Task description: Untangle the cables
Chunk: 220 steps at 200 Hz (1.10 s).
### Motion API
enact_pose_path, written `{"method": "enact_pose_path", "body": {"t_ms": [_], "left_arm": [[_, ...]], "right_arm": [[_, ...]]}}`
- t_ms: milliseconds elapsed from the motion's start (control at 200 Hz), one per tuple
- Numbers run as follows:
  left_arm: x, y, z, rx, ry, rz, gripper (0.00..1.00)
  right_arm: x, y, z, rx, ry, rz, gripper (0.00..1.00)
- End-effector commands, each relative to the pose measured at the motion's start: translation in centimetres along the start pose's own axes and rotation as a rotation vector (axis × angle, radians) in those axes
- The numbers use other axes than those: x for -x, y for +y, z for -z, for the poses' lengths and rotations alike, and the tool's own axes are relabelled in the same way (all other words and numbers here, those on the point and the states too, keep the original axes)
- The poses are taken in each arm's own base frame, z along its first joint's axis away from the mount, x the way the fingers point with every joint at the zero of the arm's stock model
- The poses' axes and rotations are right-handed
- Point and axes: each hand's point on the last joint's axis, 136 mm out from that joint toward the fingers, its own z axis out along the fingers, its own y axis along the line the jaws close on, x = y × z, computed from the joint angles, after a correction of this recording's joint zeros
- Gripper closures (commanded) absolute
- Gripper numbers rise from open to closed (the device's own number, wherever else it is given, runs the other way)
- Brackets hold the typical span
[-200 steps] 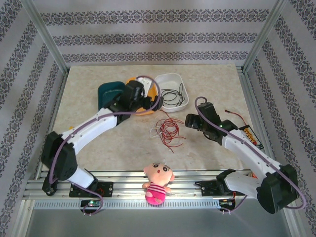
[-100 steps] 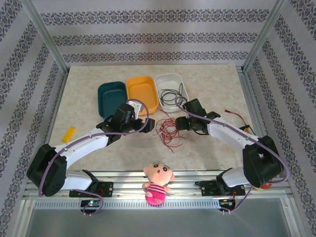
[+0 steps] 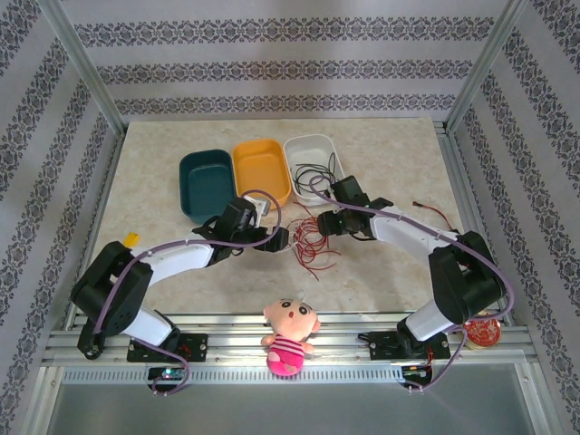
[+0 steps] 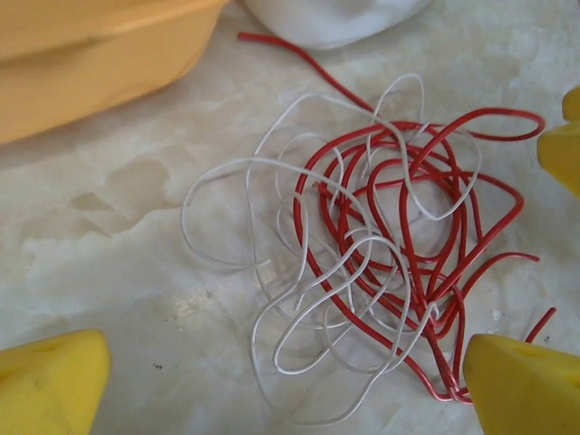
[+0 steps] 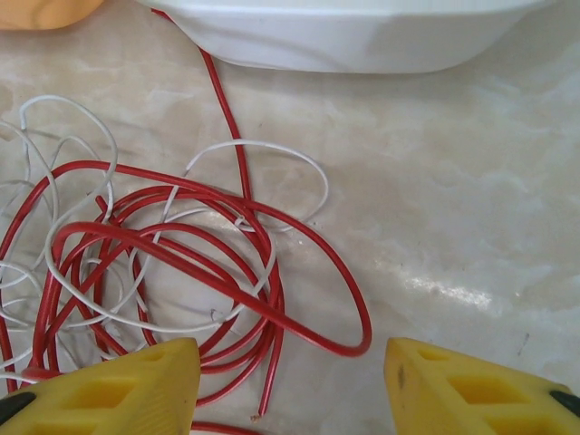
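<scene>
The cables lie as a tangle of thin red point(image 3: 310, 237) and white wire on the table. A black cable point(image 3: 319, 172) curls in the white tray point(image 3: 308, 142). My left gripper point(image 3: 276, 238) hovers open at the tangle's left edge; in the left wrist view the red loops point(image 4: 426, 227) and white loops point(image 4: 308, 299) spread between and beyond its fingers point(image 4: 54, 381), touching neither clearly. My right gripper point(image 3: 326, 223) is open at the tangle's right side. A red loop point(image 5: 349, 290) and a cut red end lie in front of the right gripper point(image 5: 290, 390), ungripped.
A teal tray point(image 3: 204, 181), an orange tray point(image 3: 261, 170) and the white tray stand in a row behind the tangle. A plush doll point(image 3: 288, 337) sits at the near edge. Another thin red wire point(image 3: 433, 211) lies right. A small yellow piece point(image 3: 130, 239) lies left.
The left gripper came from over the trays down to the tangle's left side. The right arm swung in from the right to the tangle's right side.
</scene>
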Motion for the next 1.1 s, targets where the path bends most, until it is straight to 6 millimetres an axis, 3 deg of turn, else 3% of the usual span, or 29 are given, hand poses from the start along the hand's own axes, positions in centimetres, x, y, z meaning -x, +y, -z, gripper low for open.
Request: {"method": "enact_pose_path", "body": {"t_ms": [0, 235, 430, 570, 650, 854, 969, 1094], "left_arm": [[0.5, -1.0, -0.8, -0.052, -0.020, 0.018, 0.00], [0.4, -0.8, -2.1, -0.050, -0.006, 0.035, 0.02], [0.2, -0.4, -3.3, -0.031, 0.012, 0.028, 0.15], [-0.1, -0.5, -4.2, -0.044, 0.035, 0.030, 0.28], [-0.2, -0.7, -4.7, -0.062, 0.041, 0.037, 0.37], [-0.3, -0.9, -5.4, -0.079, 0.052, 0.060, 0.53], [-0.2, -1.0, -5.5, -0.085, 0.046, 0.070, 0.65], [0.0, -1.1, -5.4, -0.090, 0.033, 0.079, 0.71]], "right_arm": [[1.2, 0.6, -0.3, 0.024, -0.010, 0.038, 0.44], [1.2, 1.0, -1.2, 0.022, 0.013, 0.053, 0.47], [1.0, 1.4, -1.3, 0.020, 0.012, 0.051, 0.60], [0.9, 1.8, -0.9, 0.017, 0.008, 0.062, 0.75], [0.9, 1.9, -0.2, 0.006, 0.001, 0.066, 0.85], [1.5, 2.7, 2.6, 0.013, -0.051, 0.072, 1.00], [2.1, 3.1, 4.4, 0.017, -0.091, 0.063, 1.00], [3.0, 3.6, 6.6, 0.036, -0.148, 0.054, 1.00]]}}
